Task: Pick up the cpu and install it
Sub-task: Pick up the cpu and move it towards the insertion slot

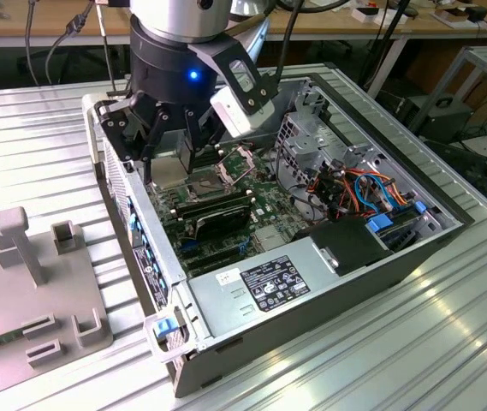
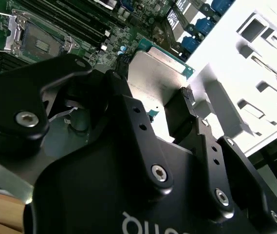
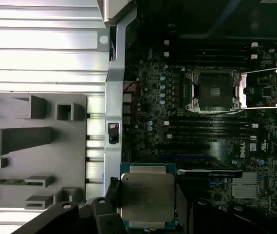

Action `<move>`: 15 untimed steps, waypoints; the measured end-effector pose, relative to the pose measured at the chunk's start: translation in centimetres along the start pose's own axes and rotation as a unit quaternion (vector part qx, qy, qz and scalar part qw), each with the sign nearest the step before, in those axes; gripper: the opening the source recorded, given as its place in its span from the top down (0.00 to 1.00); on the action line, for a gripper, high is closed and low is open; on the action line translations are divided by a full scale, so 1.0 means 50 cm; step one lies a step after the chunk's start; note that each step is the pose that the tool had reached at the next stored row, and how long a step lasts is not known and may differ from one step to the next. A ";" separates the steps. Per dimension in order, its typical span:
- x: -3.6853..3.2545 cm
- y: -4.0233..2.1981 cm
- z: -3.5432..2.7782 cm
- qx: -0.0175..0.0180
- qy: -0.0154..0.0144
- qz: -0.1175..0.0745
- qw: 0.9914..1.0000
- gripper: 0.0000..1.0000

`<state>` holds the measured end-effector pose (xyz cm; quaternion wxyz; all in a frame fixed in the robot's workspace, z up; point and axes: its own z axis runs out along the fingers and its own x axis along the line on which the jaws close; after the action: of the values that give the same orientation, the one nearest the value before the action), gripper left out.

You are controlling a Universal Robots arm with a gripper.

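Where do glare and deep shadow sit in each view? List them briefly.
Exterior view: the ribbed table shines in bright streaks; first wrist view: the same ribs blow out white, while the motherboard lies dim and the cpu is evenly lit; second wrist view: the cpu's metal face glares.

The chip (image 3: pixel 147 197) has a plain silver-grey face with a green rim. The end effector (image 1: pixel 172 154) is matt black, and a blue light (image 1: pixel 193 75) glows on the silver-and-black arm. The circuit board (image 3: pixel 148 97) is dark green, its memory sticks (image 3: pixel 206 129) black. In the exterior view, orange, red and blue cables (image 1: pixel 354 181) show at three o'clock and a pale grey tray (image 1: pixel 29 291) at eight o'clock, on a silver worktop (image 1: pixel 38 145) striped with ribs.
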<state>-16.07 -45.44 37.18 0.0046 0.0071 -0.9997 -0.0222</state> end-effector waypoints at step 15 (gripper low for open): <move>-0.053 -0.001 -0.001 0.000 0.000 0.000 1.000 0.45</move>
<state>-13.44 -45.44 37.18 0.0046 0.0071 -0.9997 -0.0222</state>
